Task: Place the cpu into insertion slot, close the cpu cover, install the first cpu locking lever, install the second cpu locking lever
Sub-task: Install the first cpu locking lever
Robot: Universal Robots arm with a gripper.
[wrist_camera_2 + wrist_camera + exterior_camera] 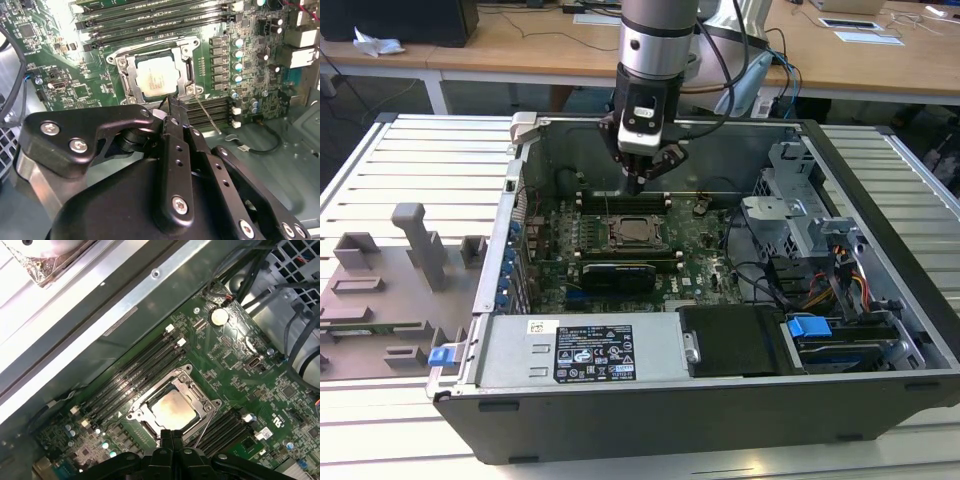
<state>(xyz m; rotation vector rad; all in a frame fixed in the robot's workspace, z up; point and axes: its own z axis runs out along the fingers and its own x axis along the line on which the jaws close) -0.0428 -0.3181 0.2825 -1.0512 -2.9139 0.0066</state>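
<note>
- Gripper [638, 183]: black two-finger tool on the arm. In both wrist views its fingers are pressed together with nothing between them. The tips [172, 106] hang just above one edge of the insertion slot.
- Insertion slot [189, 67]: small square socket with a silver metal rim, set in the green circuit board [65, 85]. It serves as the landmark for this list.
- Cpu [157, 77]: small flat square chip with a pale silvery-beige metal top. It lies level inside the insertion slot.
- Cpu cover [129, 80]: thin square silver metal frame with a large window. It appears lowered onto the insertion slot, and the chip shows through the window.
- Locking lever [206, 114]: thin bare-metal rod. It leaves one corner of the insertion slot and slants out over the black memory slots [212, 107] beside it, close to the fingertips. It looks unlatched.
- Other lever: on the opposite side of the insertion slot; its state cannot be told.
- Progress, as judged: chip placement is done and the cover is seemingly closed. At least one lever is not yet locked.
</note>
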